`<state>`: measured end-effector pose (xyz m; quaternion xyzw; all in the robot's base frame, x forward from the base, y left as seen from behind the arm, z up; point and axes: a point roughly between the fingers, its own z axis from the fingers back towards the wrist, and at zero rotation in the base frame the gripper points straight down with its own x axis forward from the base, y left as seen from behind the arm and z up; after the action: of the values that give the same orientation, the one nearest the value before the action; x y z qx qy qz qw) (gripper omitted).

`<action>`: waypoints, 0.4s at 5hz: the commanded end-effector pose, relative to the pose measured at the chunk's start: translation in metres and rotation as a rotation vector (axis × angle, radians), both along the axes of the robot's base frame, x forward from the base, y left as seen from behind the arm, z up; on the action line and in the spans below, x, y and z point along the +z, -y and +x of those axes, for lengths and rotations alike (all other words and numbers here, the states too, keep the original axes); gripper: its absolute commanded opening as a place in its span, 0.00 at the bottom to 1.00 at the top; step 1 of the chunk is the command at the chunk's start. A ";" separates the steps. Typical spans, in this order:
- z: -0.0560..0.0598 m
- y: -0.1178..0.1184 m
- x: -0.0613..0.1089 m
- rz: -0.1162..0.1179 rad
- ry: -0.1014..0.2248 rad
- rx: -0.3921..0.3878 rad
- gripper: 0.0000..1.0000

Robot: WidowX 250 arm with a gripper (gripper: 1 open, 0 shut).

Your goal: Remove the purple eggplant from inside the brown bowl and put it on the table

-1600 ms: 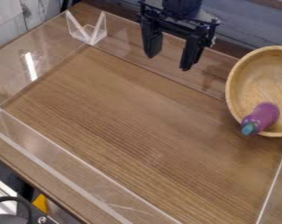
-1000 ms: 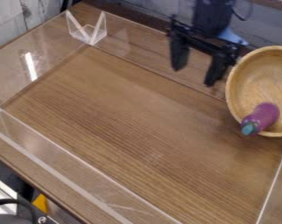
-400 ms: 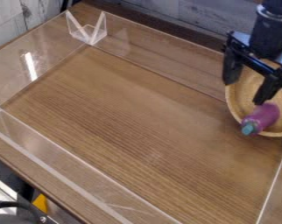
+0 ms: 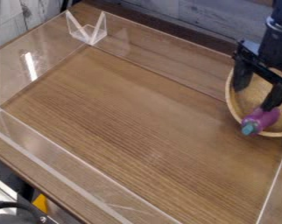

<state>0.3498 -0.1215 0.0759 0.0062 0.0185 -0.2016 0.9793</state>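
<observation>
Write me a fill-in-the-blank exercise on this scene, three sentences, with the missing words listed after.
1. The purple eggplant lies inside the brown ____.
2. The tool hangs over the bowl with its fingers ____.
3. The eggplant's stem cap is coloured ____.

Missing words: bowl; open; teal-green

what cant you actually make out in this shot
- The brown bowl: its right side is cut off by the camera view's right edge, and the hand covers part of its interior.
- The purple eggplant: whether the open hand's fingers touch it cannot be told; they overlap it from this angle.
- The arm above the hand: cut off by the top edge.
</observation>
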 end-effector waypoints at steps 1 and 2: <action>0.012 0.008 0.014 -0.020 0.071 -0.039 1.00; 0.015 0.010 0.006 -0.021 0.072 -0.047 1.00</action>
<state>0.3566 -0.1268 0.0596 0.0063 0.0162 -0.2207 0.9752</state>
